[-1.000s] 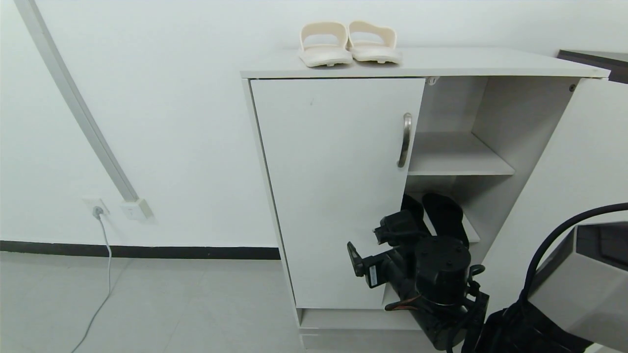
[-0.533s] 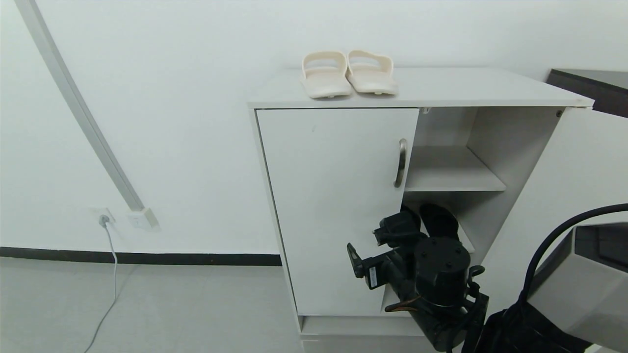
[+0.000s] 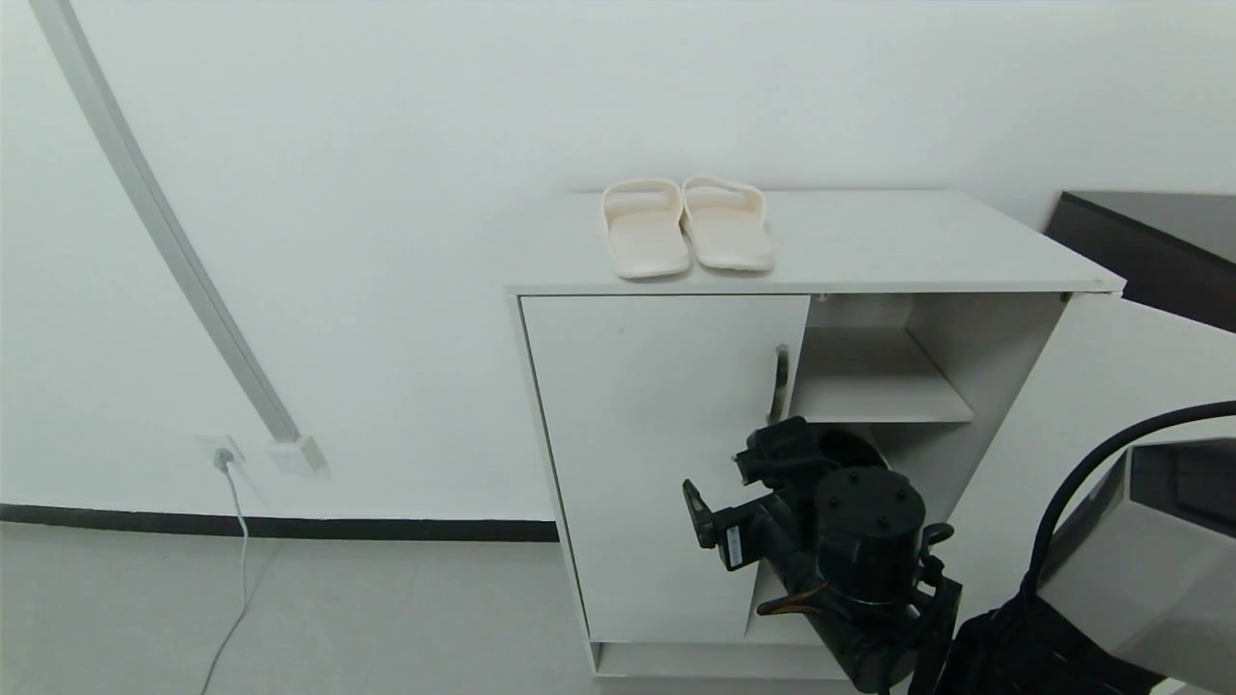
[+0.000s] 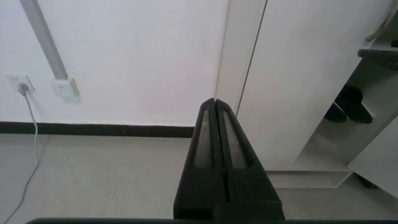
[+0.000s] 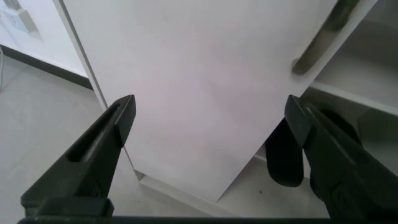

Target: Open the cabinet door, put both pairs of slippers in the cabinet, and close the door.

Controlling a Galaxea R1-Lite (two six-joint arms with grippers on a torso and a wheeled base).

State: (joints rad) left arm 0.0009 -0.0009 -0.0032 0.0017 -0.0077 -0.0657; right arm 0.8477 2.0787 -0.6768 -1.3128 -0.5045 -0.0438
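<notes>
Job now: the black pair is inside the cabinet. I think the next step is to fetch the beige pair from the top.
Beige slippers (image 3: 686,224): they sit on top of the cabinet (image 3: 917,246), near its front edge, above the shut door.
Black slippers (image 5: 286,155): they lie on the low shelf inside, behind the open side.
Doors: the left door (image 3: 657,463) is shut. The right door (image 3: 1110,405) is swung wide open.
Right tool (image 5: 210,106): it is wide open and holds nothing. It is low down, facing the left door, near the handle (image 3: 780,372).
Left tool (image 4: 216,109): it is pressed tight together with nothing in it. It is low and off to the left of the cabinet.
Which way: the beige slippers are high above the right tool and a little to its left.
Long way: each beige slipper runs from the front edge toward the wall. They lie side by side, very close.
Nearer arm: I think the right one, as it is just in front of the cabinet.
Count: two beige slippers, two black slippers, two doors, one handle I can see, one bare shelf (image 3: 869,386) above the black pair.
</notes>
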